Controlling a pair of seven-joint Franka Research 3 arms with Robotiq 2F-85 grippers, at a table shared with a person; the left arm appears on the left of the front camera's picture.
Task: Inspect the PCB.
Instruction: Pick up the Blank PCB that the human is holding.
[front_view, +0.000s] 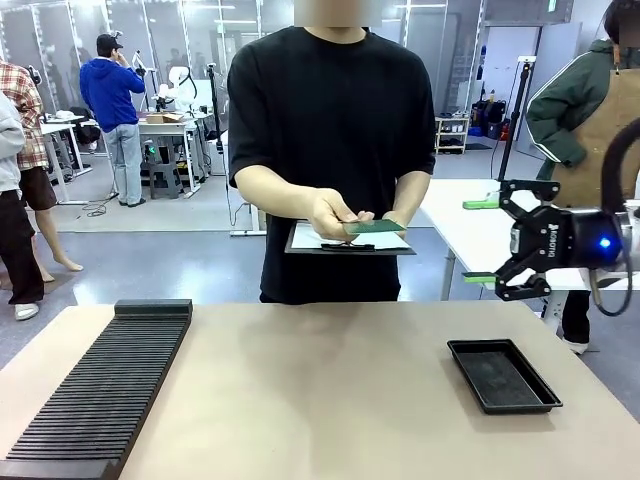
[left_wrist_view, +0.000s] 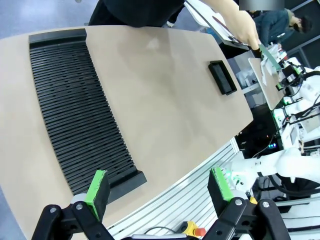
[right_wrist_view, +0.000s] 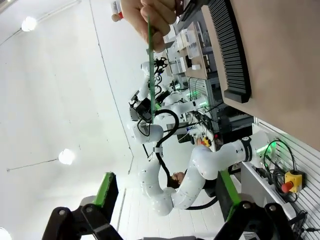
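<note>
Holding out a thin, flat green PCB (front_view: 375, 227), a hand (front_view: 335, 213) at frame centre.
Right claw (front_view: 480, 240), black with green pads, spread at right; left claw (left_wrist_view: 159, 182) spread above the matte beige tabletop (left_wrist_view: 165, 100).

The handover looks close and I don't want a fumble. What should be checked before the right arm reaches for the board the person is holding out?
1. Right gripper open: ok, jaws wide apart.
2. Thin green rectangular PCB offered: ok, in the person's hand, above the flat dark clipboard.
3. PCB between the right gripper's fingers: not ok, it is well apart from them.
4. Free PCB edge to grip: ok, the hand covers only part of the board.
5. Left gripper out of the way: ok, open, over the table's near side.
</note>
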